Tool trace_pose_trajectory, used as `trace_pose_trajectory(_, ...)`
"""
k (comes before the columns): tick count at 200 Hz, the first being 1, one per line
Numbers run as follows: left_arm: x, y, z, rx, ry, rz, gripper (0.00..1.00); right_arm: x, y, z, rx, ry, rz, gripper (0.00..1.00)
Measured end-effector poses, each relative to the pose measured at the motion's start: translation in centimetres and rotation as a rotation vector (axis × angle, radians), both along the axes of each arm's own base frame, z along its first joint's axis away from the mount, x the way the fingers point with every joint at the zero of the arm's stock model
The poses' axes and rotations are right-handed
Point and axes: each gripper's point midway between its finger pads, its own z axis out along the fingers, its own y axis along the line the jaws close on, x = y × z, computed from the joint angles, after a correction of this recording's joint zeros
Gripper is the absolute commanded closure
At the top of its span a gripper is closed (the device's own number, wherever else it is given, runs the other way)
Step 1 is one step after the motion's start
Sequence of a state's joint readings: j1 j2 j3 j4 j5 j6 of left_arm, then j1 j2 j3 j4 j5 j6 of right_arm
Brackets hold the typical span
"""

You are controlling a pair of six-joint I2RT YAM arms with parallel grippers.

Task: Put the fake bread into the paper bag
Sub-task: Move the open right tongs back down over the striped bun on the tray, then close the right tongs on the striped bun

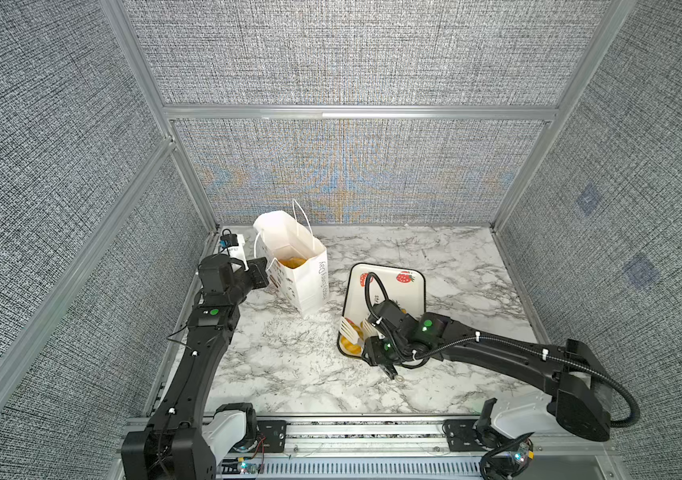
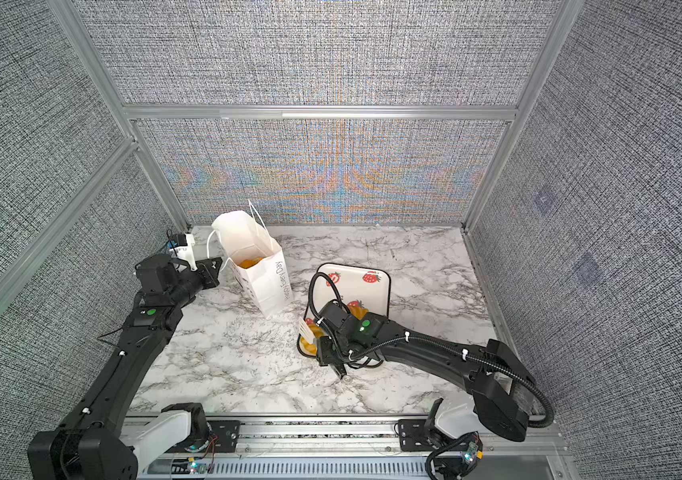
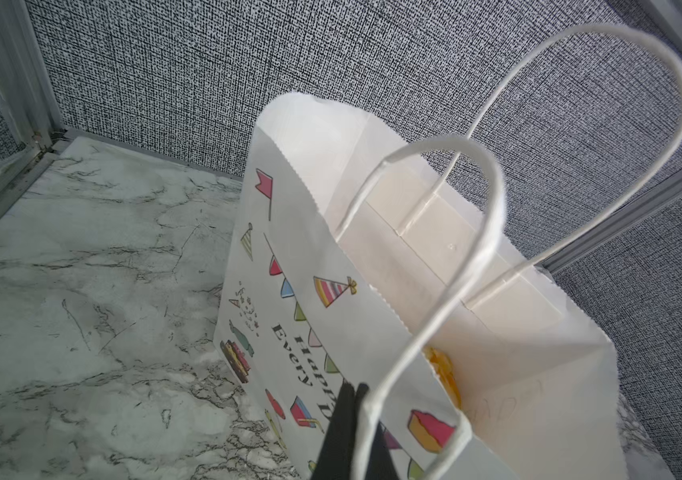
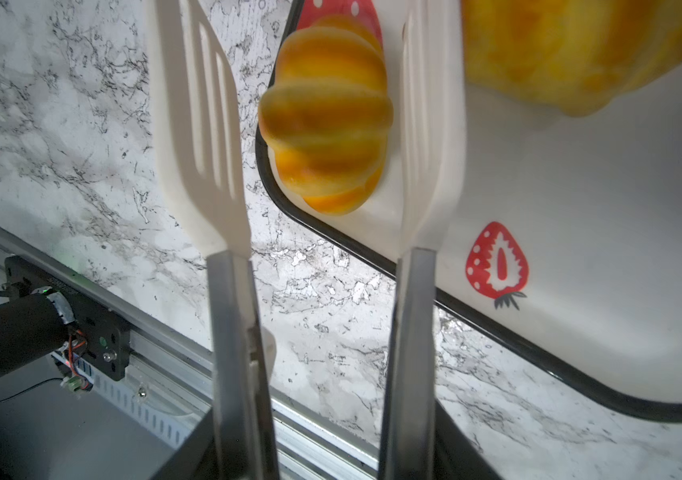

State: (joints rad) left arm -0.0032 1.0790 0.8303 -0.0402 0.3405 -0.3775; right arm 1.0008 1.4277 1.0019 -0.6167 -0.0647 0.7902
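Lab cell, fabric panels [image 1: 352, 50], aluminium frame [image 1: 356, 112]

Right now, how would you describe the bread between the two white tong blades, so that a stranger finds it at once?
On the marble table, find the white strawberry tray right of the paper bag. In its near left corner, at the black rim, lies a small ridged oval roll. Unlike the bigger pastry further in, it sits between the blades of the white tongs.

Left of centre, the tilted paper bag [image 2: 260, 274] shows fake bread [image 2: 249, 262] inside beside the left gripper [image 2: 211, 272], while the right gripper [image 2: 328, 352] holds white tongs [image 2: 307, 329] over an orange pastry [image 2: 309, 345] at the strawberry tray [image 2: 356, 287]'s lower-left corner.
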Motion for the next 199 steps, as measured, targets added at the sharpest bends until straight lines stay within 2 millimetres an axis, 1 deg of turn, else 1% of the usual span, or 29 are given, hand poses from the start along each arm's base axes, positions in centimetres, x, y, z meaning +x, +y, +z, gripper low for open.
trace_pose_trajectory(95, 0.0, 0.0, 0.0, 0.000, 0.000, 0.000, 1.00, -0.4, 0.4, -1.3, -0.027, 0.022, 0.016, 0.45)
trace_pose_trajectory(147, 0.0, 0.0, 0.0, 0.000, 0.000, 0.000, 1.00, -0.5, 0.5, -1.6, -0.036, 0.027, 0.020, 0.45)
trace_pose_trajectory(172, 0.0, 0.0, 0.0, 0.000, 0.001, 0.000, 1.00, -0.5, 0.5, -1.7, -0.038, 0.027, 0.020, 0.49)
trace_pose_trajectory(199, 0.0, 0.0, -0.1, 0.000, 0.002, 0.000, 1.00, -0.5, 0.5, -1.5, -0.035, 0.021, 0.020, 0.55)
